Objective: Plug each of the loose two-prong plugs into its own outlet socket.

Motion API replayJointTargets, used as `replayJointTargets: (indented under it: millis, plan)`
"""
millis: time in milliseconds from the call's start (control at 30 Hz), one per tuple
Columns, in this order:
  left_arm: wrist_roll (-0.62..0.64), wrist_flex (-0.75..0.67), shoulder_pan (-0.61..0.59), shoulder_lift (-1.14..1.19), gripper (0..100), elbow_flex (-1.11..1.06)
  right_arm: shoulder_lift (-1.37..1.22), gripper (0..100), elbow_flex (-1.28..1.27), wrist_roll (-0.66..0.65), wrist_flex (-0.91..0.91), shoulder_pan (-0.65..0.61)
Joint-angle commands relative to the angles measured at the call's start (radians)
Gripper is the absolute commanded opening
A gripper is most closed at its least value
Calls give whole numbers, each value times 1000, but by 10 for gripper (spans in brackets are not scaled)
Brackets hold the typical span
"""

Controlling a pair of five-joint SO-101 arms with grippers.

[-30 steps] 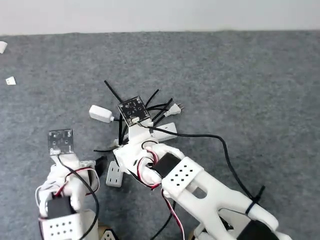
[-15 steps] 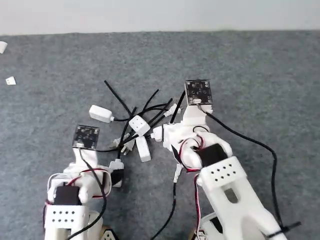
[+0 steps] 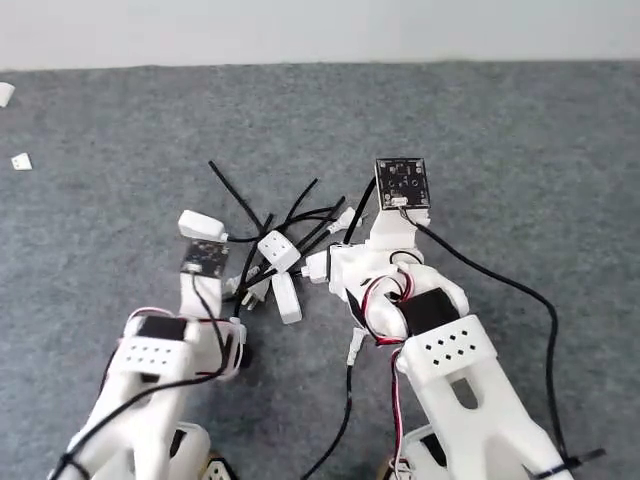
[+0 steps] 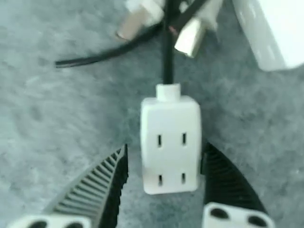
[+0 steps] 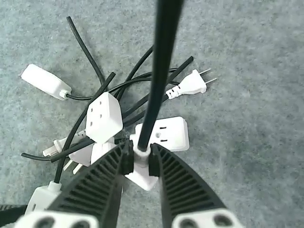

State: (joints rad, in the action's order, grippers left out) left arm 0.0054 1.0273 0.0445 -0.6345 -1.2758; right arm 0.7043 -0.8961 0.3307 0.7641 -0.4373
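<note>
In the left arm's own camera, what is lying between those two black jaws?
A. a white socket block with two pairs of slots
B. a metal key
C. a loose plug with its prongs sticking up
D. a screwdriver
A: the left wrist view shows a white socket block, with two pairs of slots and a black cord on its far end, lying on the grey carpet with an open jaw on either side.

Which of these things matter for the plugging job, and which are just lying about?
Job:
loose two-prong plug
cube socket
twin-outlet socket, straddled by the open left gripper
corded white connector, clamped in the right gripper

Lying about:
white scrap
smaller white scrap
</note>
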Motion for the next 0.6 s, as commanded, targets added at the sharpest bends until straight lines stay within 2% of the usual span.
replayJointTargets:
  millis: [0, 67, 133, 233, 333, 400, 467, 567]
  plan:
    - [6, -20, 69, 83, 231, 73, 36, 8, 8, -15, -16, 10]
    - [8, -21, 107, 89, 212, 74, 36, 8, 8, -15, -16, 12]
    - [20, -31, 153, 89, 153, 77, 36, 8, 8, -15, -16, 13]
    - [137, -69, 203, 97, 71, 110, 38, 8, 9, -17, -16, 16]
    - [241, -127, 219, 98, 73, 133, 38, 8, 11, -17, -16, 18]
    - [267, -163, 219, 101, 73, 156, 38, 8, 11, -28, -16, 30]
    - [275, -164, 221, 106, 73, 193, 39, 8, 12, -48, -16, 41]
    - [387, -163, 221, 206, 92, 269, 39, 8, 29, -48, -8, 65]
